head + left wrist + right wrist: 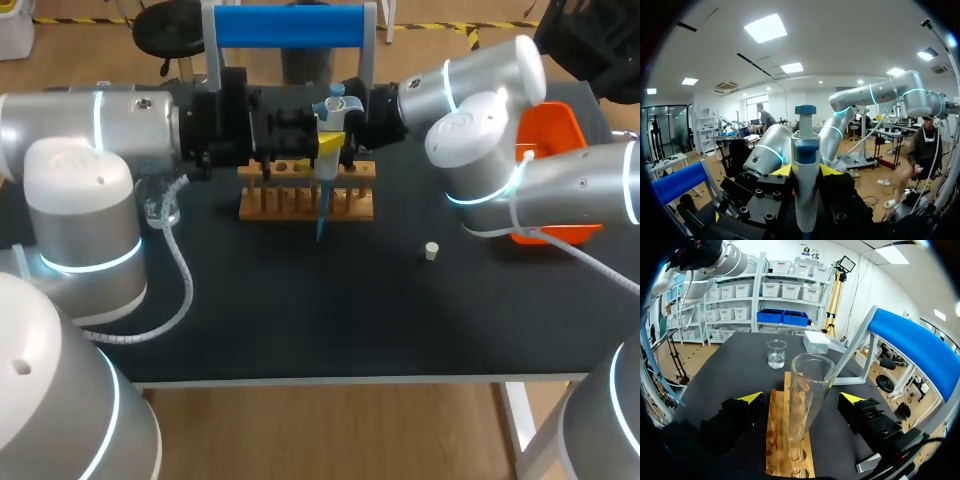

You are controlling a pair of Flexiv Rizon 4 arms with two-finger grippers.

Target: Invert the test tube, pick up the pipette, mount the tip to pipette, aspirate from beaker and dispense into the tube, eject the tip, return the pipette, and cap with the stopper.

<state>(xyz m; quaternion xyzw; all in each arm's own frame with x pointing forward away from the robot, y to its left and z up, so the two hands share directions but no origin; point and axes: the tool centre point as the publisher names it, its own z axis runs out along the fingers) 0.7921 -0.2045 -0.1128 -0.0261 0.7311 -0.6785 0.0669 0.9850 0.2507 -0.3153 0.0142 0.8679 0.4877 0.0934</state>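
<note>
Left hand (806,171) clamps the pipette (327,150), blue tip (322,215) mounted, over the wooden rack (305,203). Right hand (801,399) stands wide around the upright test tube (809,385). Dispensing, ejection, return and capping with the stopper (432,251) apparently remain.

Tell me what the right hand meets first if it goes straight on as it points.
Likely the tube, standing in the rack between its open fingers; the beaker lies farther on. Depth is unclear.

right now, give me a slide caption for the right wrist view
Open right end effector flanking the test tube standing in the wooden rack, beaker beyond.
</note>
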